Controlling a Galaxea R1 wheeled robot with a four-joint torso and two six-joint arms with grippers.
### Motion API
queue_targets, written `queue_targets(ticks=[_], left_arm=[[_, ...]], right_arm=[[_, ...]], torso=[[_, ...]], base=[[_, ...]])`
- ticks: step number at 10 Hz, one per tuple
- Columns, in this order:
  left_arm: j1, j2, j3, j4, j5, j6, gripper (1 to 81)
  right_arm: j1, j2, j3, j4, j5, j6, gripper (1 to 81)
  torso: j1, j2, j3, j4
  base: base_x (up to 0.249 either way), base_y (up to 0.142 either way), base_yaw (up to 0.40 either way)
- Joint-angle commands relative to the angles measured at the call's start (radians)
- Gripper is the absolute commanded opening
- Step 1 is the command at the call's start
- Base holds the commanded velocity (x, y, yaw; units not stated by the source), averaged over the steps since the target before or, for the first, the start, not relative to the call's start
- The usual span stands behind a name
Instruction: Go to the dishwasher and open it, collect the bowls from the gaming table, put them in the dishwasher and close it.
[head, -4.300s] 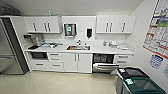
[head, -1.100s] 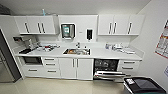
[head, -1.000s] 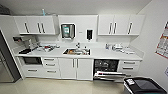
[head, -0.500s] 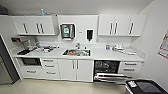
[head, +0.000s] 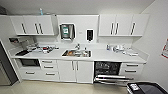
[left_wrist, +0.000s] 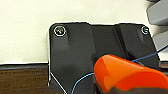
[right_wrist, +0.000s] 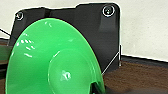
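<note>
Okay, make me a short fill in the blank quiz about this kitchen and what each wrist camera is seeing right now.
1. The dishwasher door hangs ____, its dark interior showing.
2. The bowl in the left wrist view is ____ in colour.
3. The bowl in the right wrist view is ____ in colour.
4. The sink is set into the ____.

Missing words: open; orange; green; counter

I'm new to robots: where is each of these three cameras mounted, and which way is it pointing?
Head view: high on the robot, facing a kitchen wall with the dishwasher open.
Left wrist view: on the left arm, looking past the robot's dark plate at an orange bowl.
Right wrist view: on the right arm, past a similar plate at a green bowl.
Both wrist views share a pale wall above a dark wood-grain floor.
</note>
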Motion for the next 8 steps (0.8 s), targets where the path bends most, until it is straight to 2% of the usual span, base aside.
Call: queue_targets(ticks=[1, 8], left_arm=[[-0.048, -0.007, 0.002, 0.01, 0.042, 0.005, 1.0], [-0.047, -0.007, 0.002, 0.01, 0.04, 0.005, 1.0]], right_arm=[[0.04, -0.01, 0.002, -0.007, -0.053, 0.0, 1.0], [0.038, -0.009, -0.001, -0.007, -0.053, 0.0, 1.0]], torso=[[0.0, 0.0, 0.0, 0.0], [0.0, 0.0, 0.0, 0.0]], base=[[0.103, 0.0, 0.0], [0.103, 0.0, 0.0]])
